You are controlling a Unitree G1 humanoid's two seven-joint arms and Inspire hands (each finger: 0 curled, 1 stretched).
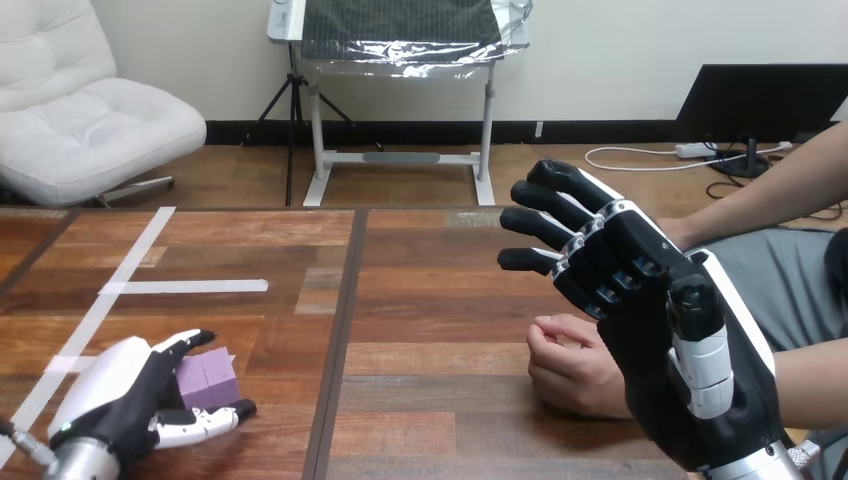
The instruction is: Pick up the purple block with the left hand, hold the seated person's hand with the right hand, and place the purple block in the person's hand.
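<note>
Left hand [120,400], black with a white shell on its back, lies low on the brown wooden plank table [420,300] near its front left corner. It is open: its fingers are spread and only lightly bent. One finger reaches along the far side of the small purple cube-shaped block [210,378] and the thumb lies along the block's near side. The block sits on the table between them. Whether either one presses on it cannot be told.

Strips of white tape [185,287] cross the boards on the left part of the table, beyond the block.

The right hand [650,340] is raised above the table's right side, near the front edge. It is open too, with straight fingers fanned out and pointing up and to the left, and nothing in its grasp. Just beside it, toward the table's middle, the person's hand [565,365] rests on the table curled into a loose fist. The robot's palm overlaps its right part, and no finger or thumb is seen curled round it. The block and the person's hand are well apart, on opposite sides of the table.
</note>
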